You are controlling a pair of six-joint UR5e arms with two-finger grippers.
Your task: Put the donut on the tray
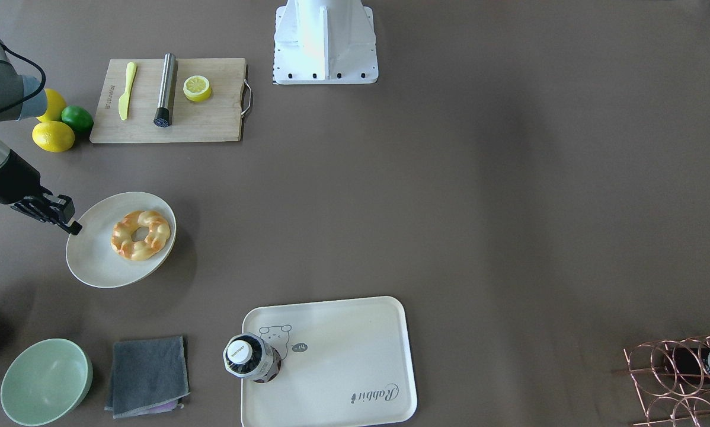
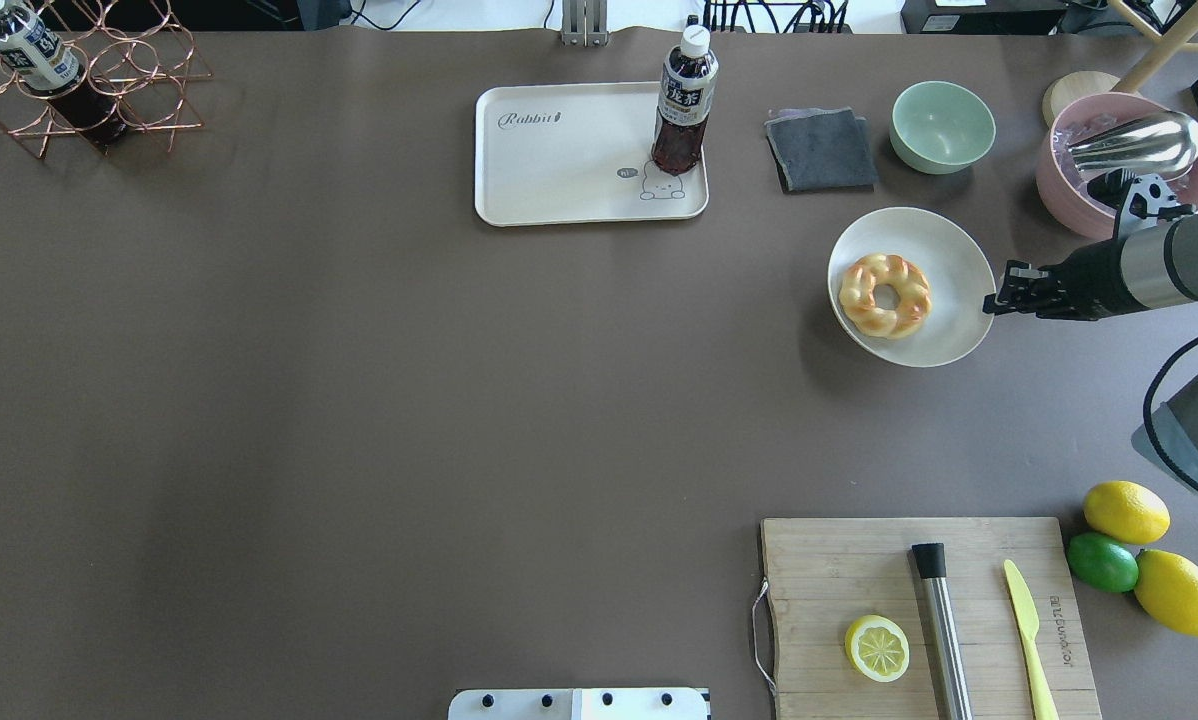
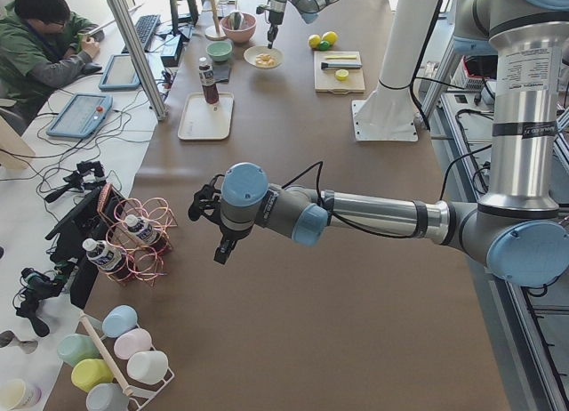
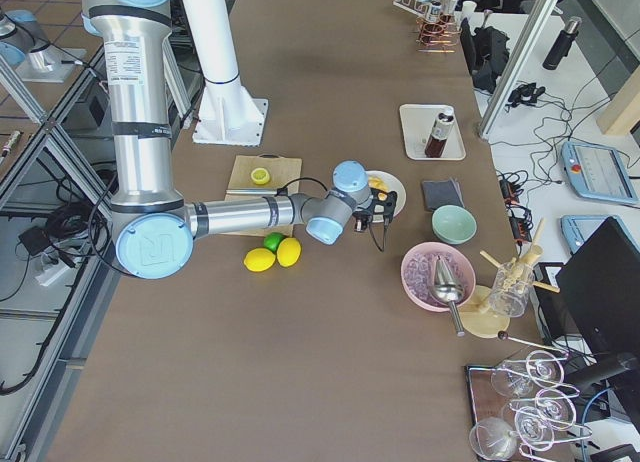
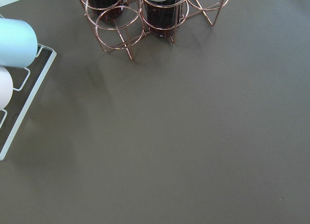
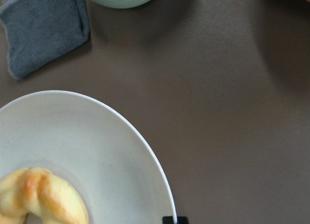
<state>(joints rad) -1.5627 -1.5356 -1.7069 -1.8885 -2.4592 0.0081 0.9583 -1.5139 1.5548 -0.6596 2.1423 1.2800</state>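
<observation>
Your donut (image 2: 884, 295) sits on the plate (image 2: 949, 250) at the right, with your right gripper (image 2: 997, 303) just at its rim (pinched together), so come left, pinch one side of the ring, and mind the bottle (image 2: 684, 100) on the far tray (image 2: 559, 170).

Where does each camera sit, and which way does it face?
Front-facing: across the table, facing the robot base, steeply down; right tool at the plate rim.
Overhead: behind the robot, forward and down; right arm enters at right.
Exterior left: table's left end, looking along it; left arm near, left tool above bare table.
Exterior right: opposite end; right arm near.
Left wrist: down at a wire bottle rack; no tool visible.
Right wrist: down at plate and donut; two fingertips.
Shared: front-facing and overhead show the donut on the plate.
</observation>
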